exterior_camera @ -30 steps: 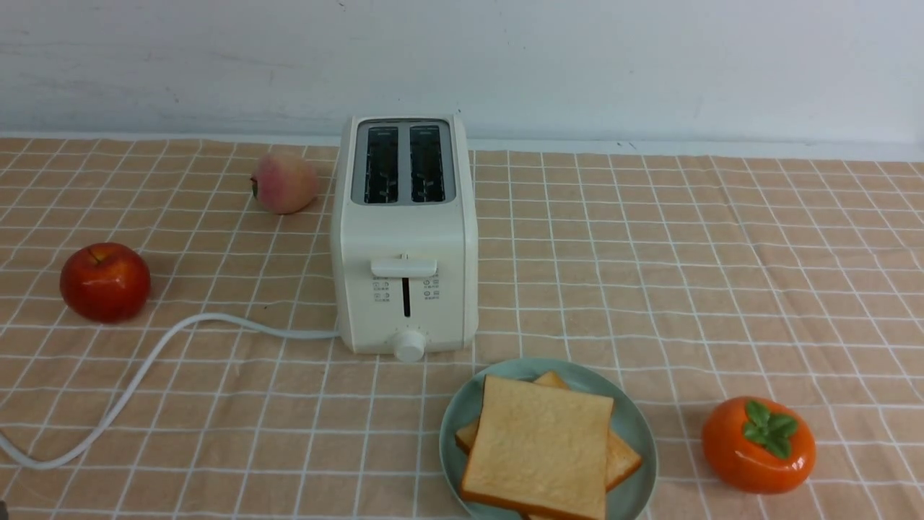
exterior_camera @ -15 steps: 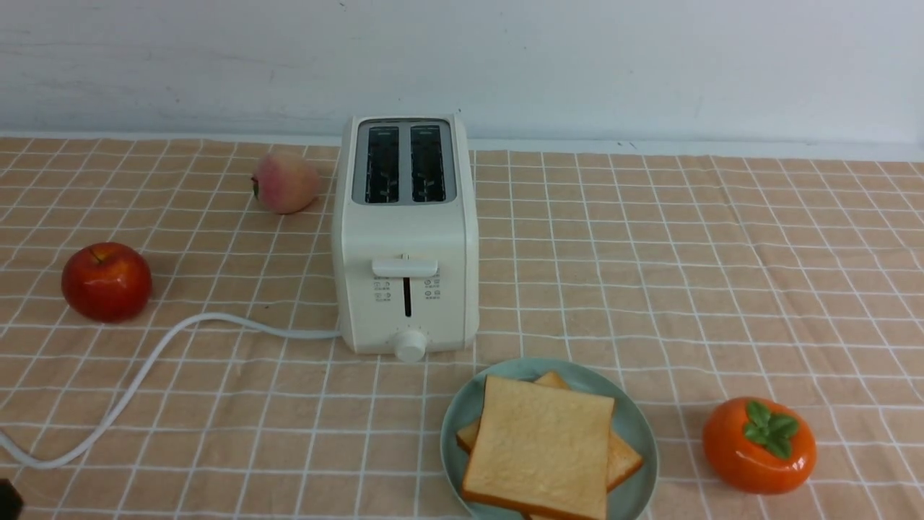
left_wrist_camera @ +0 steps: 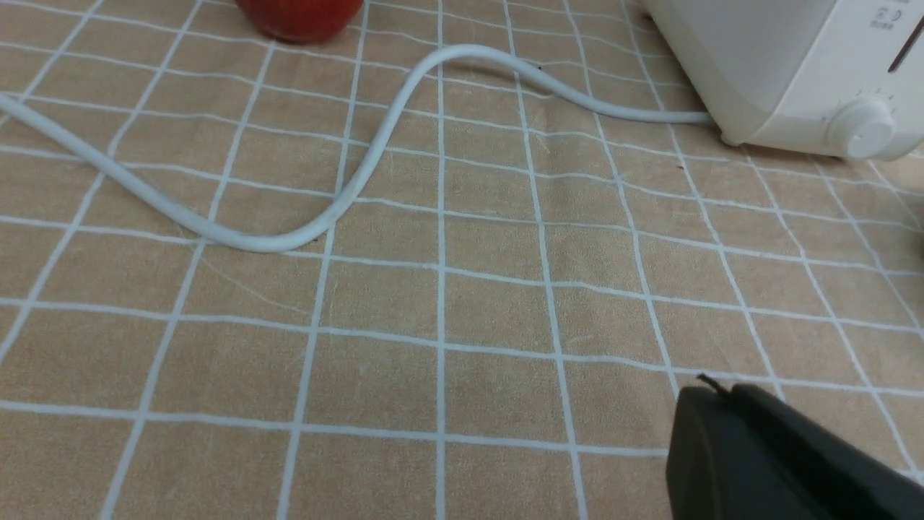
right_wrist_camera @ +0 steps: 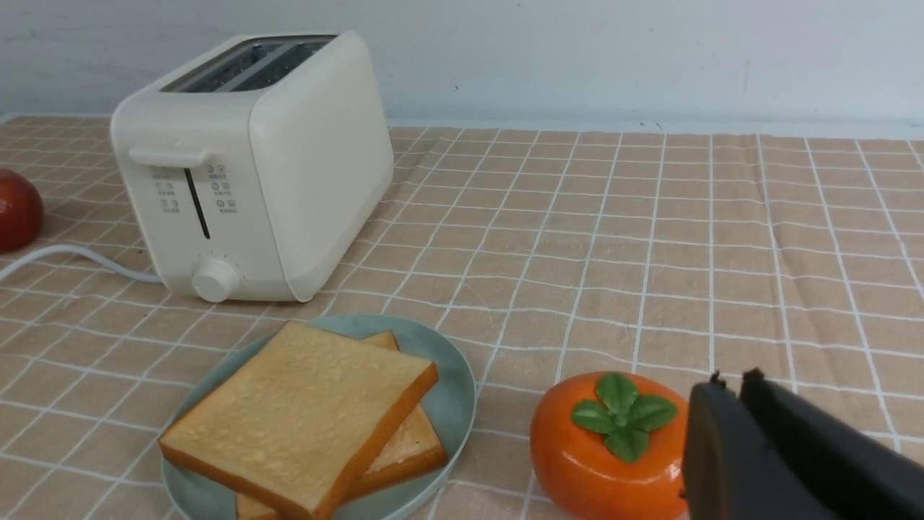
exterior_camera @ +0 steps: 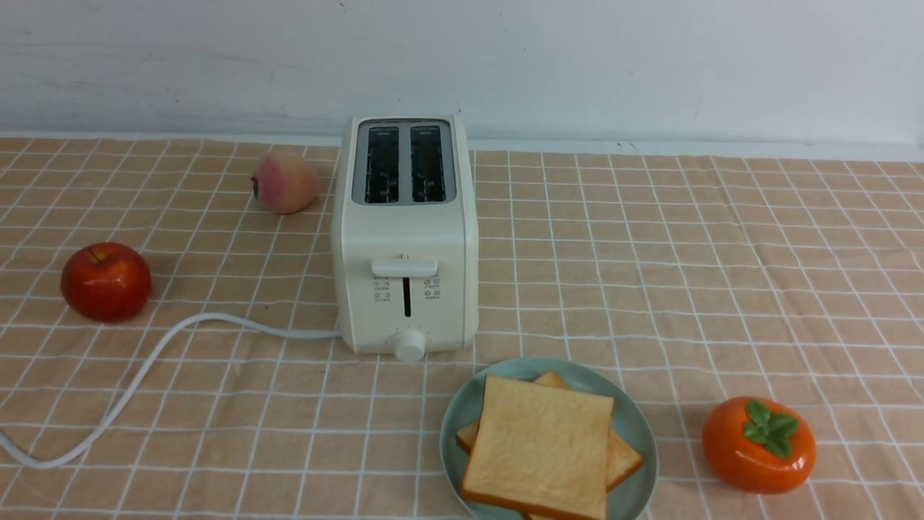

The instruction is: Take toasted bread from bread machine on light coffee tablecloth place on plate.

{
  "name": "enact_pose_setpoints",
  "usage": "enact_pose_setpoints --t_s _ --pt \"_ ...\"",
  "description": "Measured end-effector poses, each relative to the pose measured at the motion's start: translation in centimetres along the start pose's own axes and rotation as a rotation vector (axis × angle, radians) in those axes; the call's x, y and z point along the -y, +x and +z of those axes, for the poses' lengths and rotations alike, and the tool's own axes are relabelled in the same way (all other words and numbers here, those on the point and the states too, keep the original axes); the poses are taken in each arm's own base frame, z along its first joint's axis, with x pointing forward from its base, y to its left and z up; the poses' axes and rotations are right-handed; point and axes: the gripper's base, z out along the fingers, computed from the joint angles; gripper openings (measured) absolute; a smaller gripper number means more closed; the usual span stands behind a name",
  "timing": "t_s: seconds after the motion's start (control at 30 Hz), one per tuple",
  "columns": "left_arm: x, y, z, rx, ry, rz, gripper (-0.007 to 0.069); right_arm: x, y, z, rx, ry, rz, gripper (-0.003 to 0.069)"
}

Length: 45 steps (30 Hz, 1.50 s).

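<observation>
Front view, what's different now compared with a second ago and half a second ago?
Almost nothing. Half a second ago a dark object, probably part of the left arm, showed at the bottom left corner of the front view; it has now gone from the frame. The two slices of toasted bread lie stacked on the plate as before, the bread machine has empty slots, and the red apple, peach and persimmon have not moved.

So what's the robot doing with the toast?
Nothing is being held right now. Both slices of toasted bread already lie stacked on the plate, and the toaster slots are empty. The left claw and right claw look closed, away from the food.
</observation>
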Motion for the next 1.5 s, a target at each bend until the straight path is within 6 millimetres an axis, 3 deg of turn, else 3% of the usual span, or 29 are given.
enact_pose_setpoints --t_s 0.83,1.13,1.5 --pt "-0.36 -0.1 -0.01 0.021 -0.067 -0.033 0.0014 0.01 0.0 0.0 0.001 0.003 0.0 0.0058" --pt "-0.36 -0.11 -0.01 0.022 -0.066 -0.034 0.0019 0.61 -0.04 -0.01 0.012 0.156 0.021 0.0068" --pt "-0.51 -0.16 -0.02 0.032 -0.094 -0.046 0.0029 0.7 -0.05 -0.02 0.014 0.181 0.025 0.0083"
